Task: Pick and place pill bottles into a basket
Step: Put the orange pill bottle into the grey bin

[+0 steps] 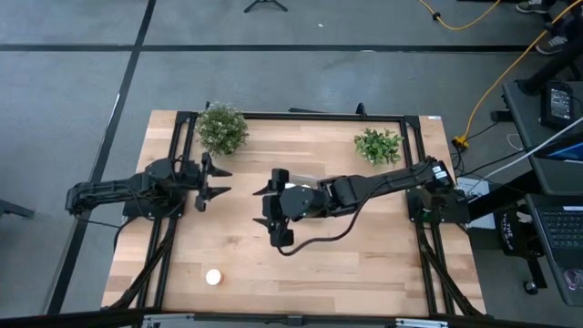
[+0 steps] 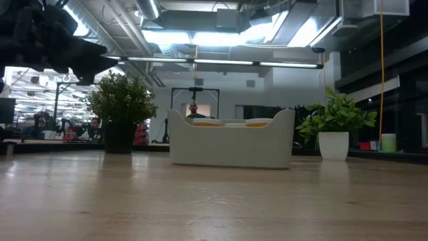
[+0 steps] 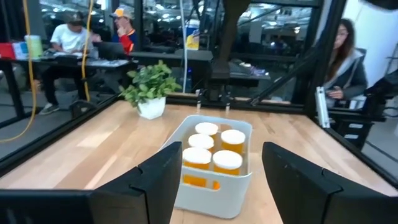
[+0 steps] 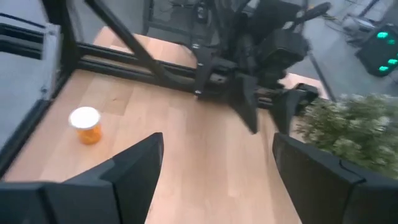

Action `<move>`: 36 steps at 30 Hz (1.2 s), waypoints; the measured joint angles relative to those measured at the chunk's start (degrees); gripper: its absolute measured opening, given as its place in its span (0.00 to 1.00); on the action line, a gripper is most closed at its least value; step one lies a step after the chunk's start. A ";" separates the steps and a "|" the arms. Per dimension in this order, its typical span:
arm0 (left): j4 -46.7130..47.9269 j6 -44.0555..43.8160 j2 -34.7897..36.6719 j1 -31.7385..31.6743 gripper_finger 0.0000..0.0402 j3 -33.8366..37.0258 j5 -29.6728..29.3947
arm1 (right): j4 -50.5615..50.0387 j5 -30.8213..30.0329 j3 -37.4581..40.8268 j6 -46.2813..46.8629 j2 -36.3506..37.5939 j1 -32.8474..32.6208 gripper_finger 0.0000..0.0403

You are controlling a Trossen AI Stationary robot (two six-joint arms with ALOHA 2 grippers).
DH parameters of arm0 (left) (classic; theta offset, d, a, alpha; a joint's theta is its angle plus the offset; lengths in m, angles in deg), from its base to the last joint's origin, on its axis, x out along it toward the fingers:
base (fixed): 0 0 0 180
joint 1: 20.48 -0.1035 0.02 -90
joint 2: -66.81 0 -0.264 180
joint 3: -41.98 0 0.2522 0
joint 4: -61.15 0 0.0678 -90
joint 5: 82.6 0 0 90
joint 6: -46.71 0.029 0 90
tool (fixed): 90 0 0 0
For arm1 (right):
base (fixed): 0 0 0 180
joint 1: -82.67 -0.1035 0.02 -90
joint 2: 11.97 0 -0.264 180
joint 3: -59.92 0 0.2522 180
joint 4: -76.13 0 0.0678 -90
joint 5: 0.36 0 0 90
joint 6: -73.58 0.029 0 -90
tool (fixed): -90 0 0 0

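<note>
Left wrist view: we see our left gripper [image 3: 214, 180] wide open w/ nothing held, the basket [image 3: 211, 190] straight ahead of it w/ five pill bottles [image 3: 214, 149] standing inside. Right gripper [image 1: 271, 205] — also spread open, empty — hangs above the basket; one lone bottle [image 4: 86, 124] stands well off ahead of it nr the table [image 1: 364, 264] edge.

From overhead I lose the basket [image 3: 214, 186] partly beneath the right arm [image 1: 383, 182]. In my left wrist view its near end shows almost whole between the fingers [image 3: 158, 180], and people behind the glass are blurred.
</note>
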 joint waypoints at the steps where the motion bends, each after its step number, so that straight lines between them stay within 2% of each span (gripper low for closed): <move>1: -0.02 0.00 0.49 0.41 0.54 0.00 0.02 | 0.03 0.45 -0.03 0.09 -0.19 -0.03 0.76; 14: -0.14 -0.01 1.33 1.06 0.54 -0.02 0.11 | 2.65 15.48 -0.56 9.77 -8.58 -1.56 0.76; 17: -0.15 0.00 1.33 1.06 0.54 -0.02 0.11 | 0.04 16.03 -5.75 9.82 -12.19 -2.26 0.76; 22: -0.04 0.00 1.33 1.06 0.54 -0.02 0.09 | -7.94 16.44 -21.42 11.31 -20.37 -2.47 0.76; 23: -0.07 0.00 1.33 1.06 0.54 -0.02 0.09 | -8.31 16.43 -22.41 11.31 -21.60 -2.41 0.76; 25: -0.04 -0.01 1.22 1.06 0.54 -0.02 0.07 | -5.64 17.54 -19.58 13.60 -21.38 -2.30 0.76; 29: -0.02 -0.02 1.00 1.06 0.54 -0.02 -0.02 | -8.94 18.50 -20.22 18.25 -21.42 -2.17 0.76; 36: -0.04 -0.01 1.04 1.06 0.54 -0.02 0.02 | -7.72 20.11 -21.63 12.33 -22.02 -5.57 0.74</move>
